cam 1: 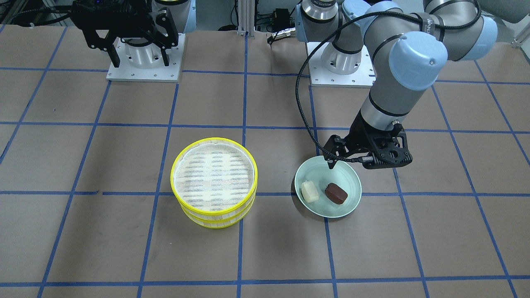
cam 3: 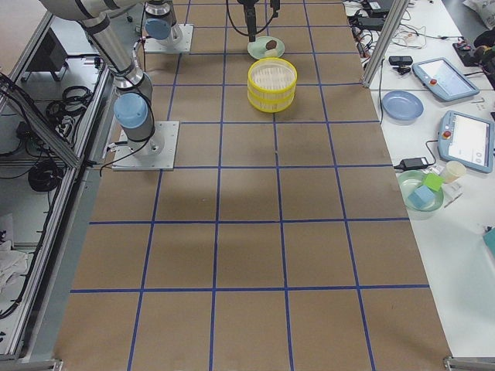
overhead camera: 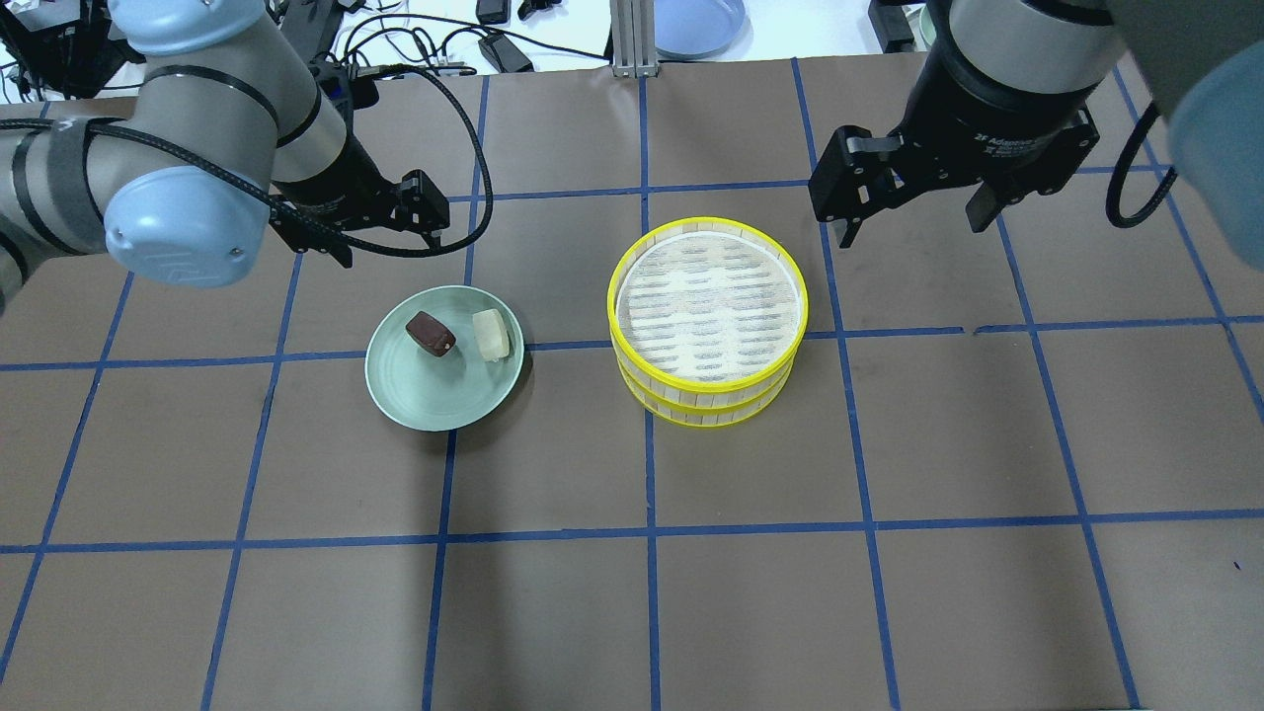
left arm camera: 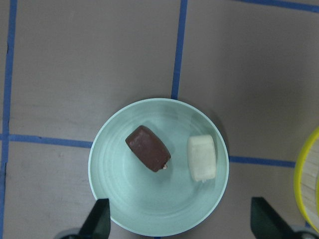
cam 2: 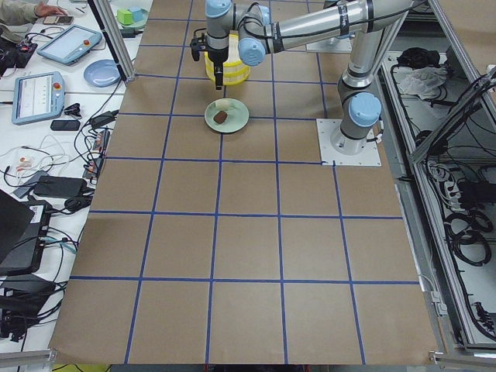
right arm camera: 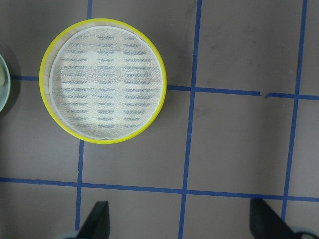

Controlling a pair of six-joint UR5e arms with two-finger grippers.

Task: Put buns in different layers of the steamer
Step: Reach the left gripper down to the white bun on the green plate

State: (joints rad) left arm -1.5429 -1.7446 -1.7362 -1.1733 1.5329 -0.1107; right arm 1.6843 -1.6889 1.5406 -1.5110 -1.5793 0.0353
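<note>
Overhead: the left gripper (overhead camera: 385,242) hangs above the plate (overhead camera: 434,400). The right gripper (overhead camera: 913,222) sits off the steamer (overhead camera: 707,395) toward the table's right end, and neither carries anything. Plate and steamer are side by side about midway along the table, with the plate toward the left end. Front view: the brown bun (cam 1: 336,193) and cream bun (cam 1: 309,191) lie on the plate, near each other but apart, cream one on the steamer side. One left fingertip (cam 1: 331,164) hovers over the plate and looks clear of it. The top layer (cam 1: 214,176) is stacked on the bottom layer (cam 1: 215,223). The side views are too small to add much, just that the steamer is closer to the operators' edge than the robot's. Left wrist cam: jaws spread wide, only plate between them. Right wrist cam: jaws wide too, top layer's mesh bare. So I'd say it's the very start, lining up the first pick. Next the left arm needs to centre over one bun, drop and close gently. The right probably has to lift the top layer off so one bun can go below.
</note>
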